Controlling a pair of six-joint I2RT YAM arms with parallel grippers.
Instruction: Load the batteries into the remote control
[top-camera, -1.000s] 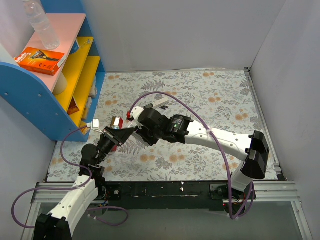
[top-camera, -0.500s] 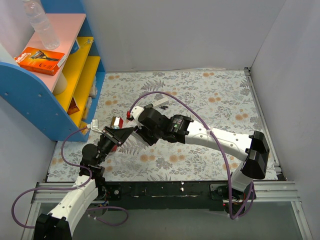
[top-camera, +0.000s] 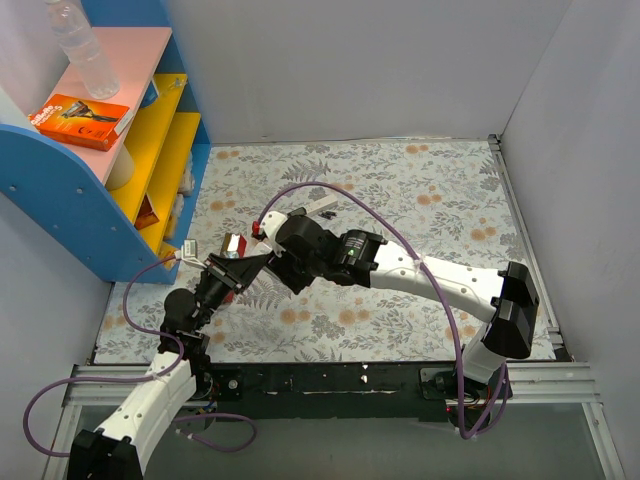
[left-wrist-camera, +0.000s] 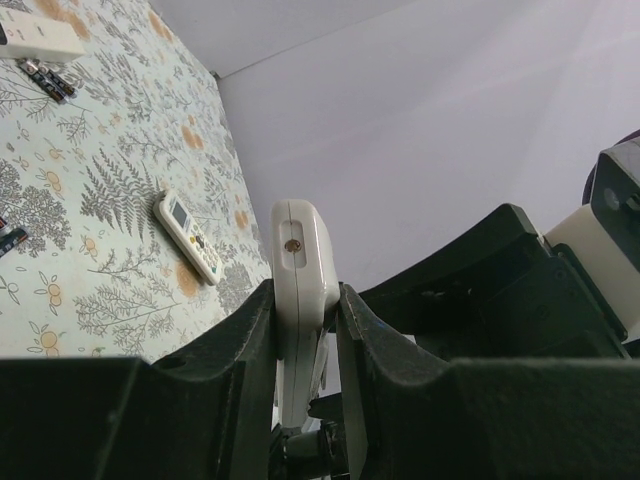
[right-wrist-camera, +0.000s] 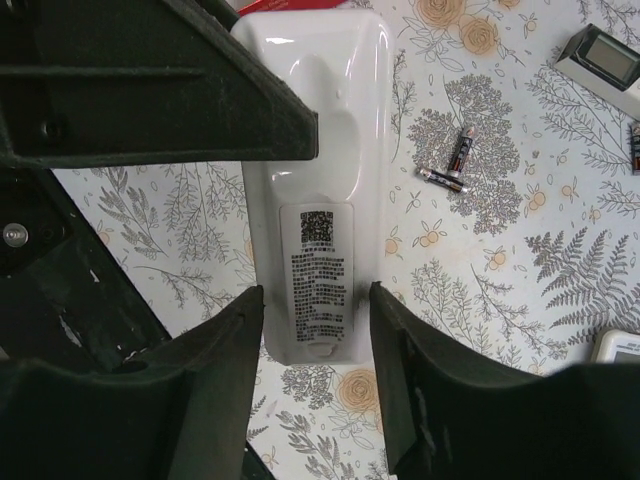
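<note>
Squeezes the white remote (left-wrist-camera: 300, 250) tight with the left gripper (left-wrist-camera: 305, 295), one black finger (left-wrist-camera: 250, 345) pressed flat on each broad side. Holds it up off the table, tipped, with its plain back and a sticker of tiny black print facing the right wrist camera. Stands at the bottom end of that same remote with the right gripper (right-wrist-camera: 315, 295), jaws apart, one on each side. Cannot tell if those jaws press on the remote or only sit close to it. Meets the left arm near the left middle of the table, seen from above, with the right arm stretched far across from its base. Has the batteries (right-wrist-camera: 462, 152) down on the flowery cloth (left-wrist-camera: 110, 180): two small dark ones close together, at an angle to each other, to the right of the held remote in the right wrist view and apart from both grippers. Has more small dark ones farther off, just beside a white bar (left-wrist-camera: 30, 35). Has a small remote (left-wrist-camera: 188, 236) with a little screen and buttons lying flat on the cloth too, well apart from the grippers. Has a blue and yellow shelf (top-camera: 60, 190) along the left side of the table, with an orange box (top-camera: 85, 118) on its pink top.
</note>
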